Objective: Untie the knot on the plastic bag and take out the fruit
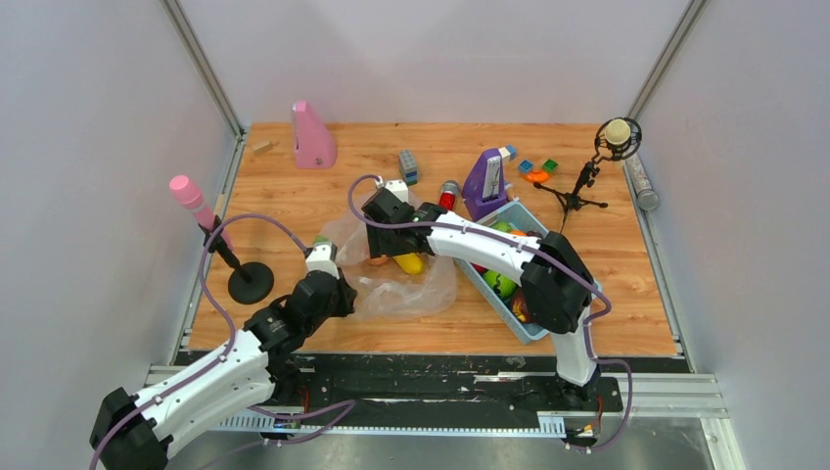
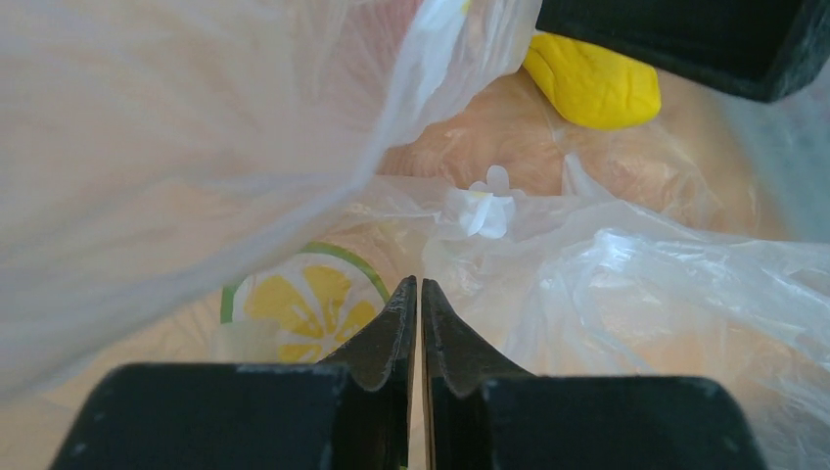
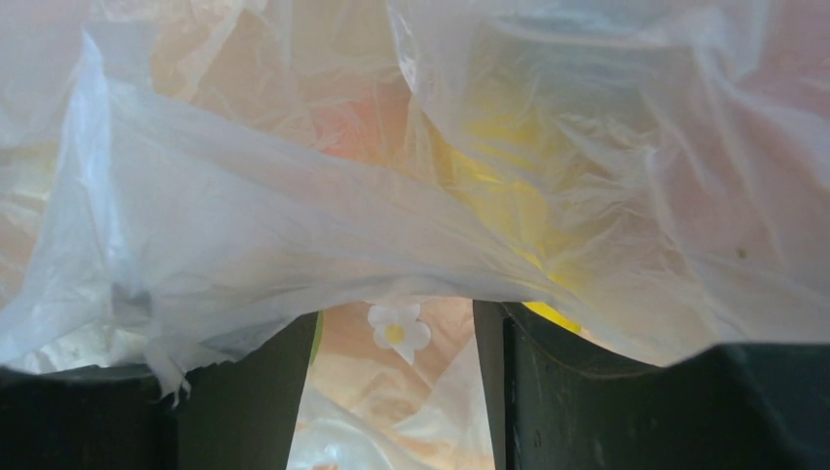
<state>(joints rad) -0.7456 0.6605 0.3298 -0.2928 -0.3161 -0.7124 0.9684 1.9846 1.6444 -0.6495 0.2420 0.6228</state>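
The plastic bag (image 1: 411, 289) lies crumpled on the wooden table, between my two grippers. A yellow banana (image 1: 408, 262) and an orange piece (image 1: 377, 260) show through it. My left gripper (image 1: 343, 279) sits at the bag's left edge. Its jaws (image 2: 419, 286) are shut, with film (image 2: 636, 284) running off the tips. The banana (image 2: 592, 83) lies beyond it. My right gripper (image 1: 382, 235) reaches over the bag from the right side. It is open (image 3: 396, 333), with film (image 3: 294, 196) draped over its fingers and the banana (image 3: 509, 196) blurred behind it. No knot shows.
A blue tray (image 1: 533, 328) holding green and red fruit stands right of the bag, under the right arm. A pink microphone stand (image 1: 250, 282) is to the left. A purple object (image 1: 486, 183), a tripod microphone (image 1: 587, 186), a pink object (image 1: 313, 137) and small blocks stand at the back.
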